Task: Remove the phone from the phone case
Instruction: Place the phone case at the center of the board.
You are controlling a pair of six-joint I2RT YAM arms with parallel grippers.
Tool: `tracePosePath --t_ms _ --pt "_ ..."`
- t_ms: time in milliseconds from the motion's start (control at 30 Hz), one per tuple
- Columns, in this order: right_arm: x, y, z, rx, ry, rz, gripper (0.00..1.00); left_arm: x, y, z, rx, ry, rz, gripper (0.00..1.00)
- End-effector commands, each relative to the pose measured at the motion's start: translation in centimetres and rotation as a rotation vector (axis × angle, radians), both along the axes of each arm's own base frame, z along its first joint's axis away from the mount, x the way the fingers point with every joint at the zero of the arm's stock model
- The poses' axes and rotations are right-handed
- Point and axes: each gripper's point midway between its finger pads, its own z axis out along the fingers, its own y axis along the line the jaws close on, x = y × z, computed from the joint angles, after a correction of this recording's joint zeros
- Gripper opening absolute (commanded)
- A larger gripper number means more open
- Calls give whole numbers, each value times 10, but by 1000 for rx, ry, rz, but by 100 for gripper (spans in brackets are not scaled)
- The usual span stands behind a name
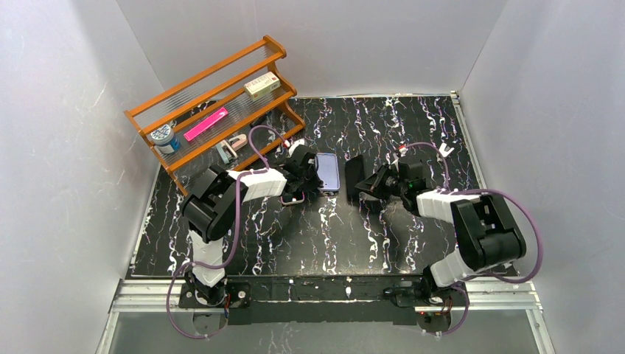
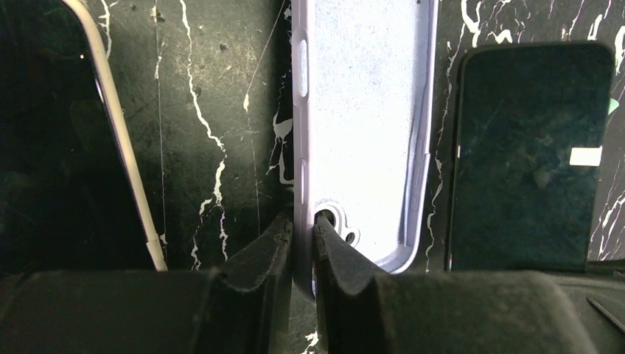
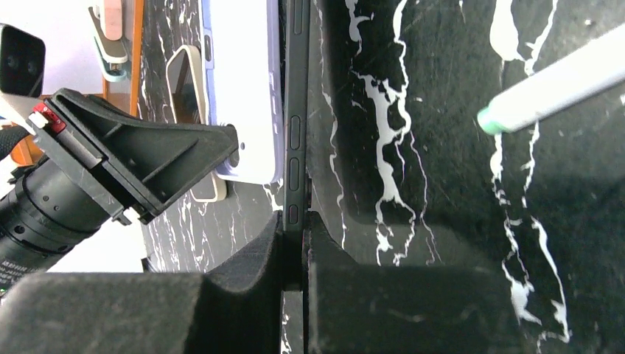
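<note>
Left claw (image 2: pixel 304 227) tight on phone case (image 2: pixel 361 110) rim; right claw (image 3: pixel 295 223) (likewise) on phone (image 3: pixel 296 140).

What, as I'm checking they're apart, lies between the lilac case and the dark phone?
Nothing but a narrow strip of marbled table between the lilac case and the phone, in the left wrist view.

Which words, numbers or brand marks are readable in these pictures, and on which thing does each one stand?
None can be read for certain.
On the cream box on the wooden rack: print too small to read.
On the red tag by the left wrist camera: white marks, blurred.
On the white sticker on the phone: seemingly blank.
On the phone case: no mark visible.
</note>
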Motion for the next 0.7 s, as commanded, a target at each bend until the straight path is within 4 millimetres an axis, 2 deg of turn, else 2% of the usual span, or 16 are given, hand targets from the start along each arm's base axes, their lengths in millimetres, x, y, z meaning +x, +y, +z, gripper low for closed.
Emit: tracePosePath --t_ms 0,67,167,367,567,667 --pt "32 16 34 76 -143 34 1 4 0 1 15 -8 -1 15" --pt "33 19 30 80 -139 49 1 2 3 1 31 -8 -5 20" --pt "37 21 24 70 -134 63 1 1 10 4 58 -18 -5 33" --pt "43 24 16 56 -136 91 1 6 24 30 89 -55 3 52" --pt "36 30 3 53 -111 163 9 4 62 65 175 -78 40 72" --pt "31 29 -8 38 -79 182 20 0 85 82 200 -94 73 77"
